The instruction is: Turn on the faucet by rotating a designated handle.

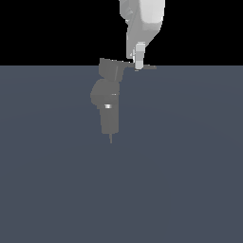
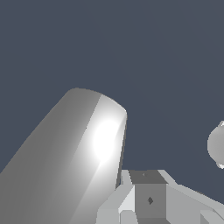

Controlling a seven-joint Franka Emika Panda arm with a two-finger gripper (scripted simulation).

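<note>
Exterior view: faucet [image 1: 107, 102] stands toward the floor's far edge, mid-width; handle [image 1: 147, 67] runs from its top hub toward the exterior view's right; gripper [image 1: 139, 64] sits at the lever, finger spacing cannot be told | Wrist view: grey faucet part looms close, pale gripper fingers below | Step, judged: contact made; next needs a sideways push round the hub.

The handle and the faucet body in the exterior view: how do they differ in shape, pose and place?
The handle is a thin, flat lever lying level and pointing to the exterior view's right; the faucet body is thick and blocky, narrowing downward in the picture to a thin tip. The handle sits at the fixture's top, under the gripper; the body has nothing near it. Both are matte grey.
</note>
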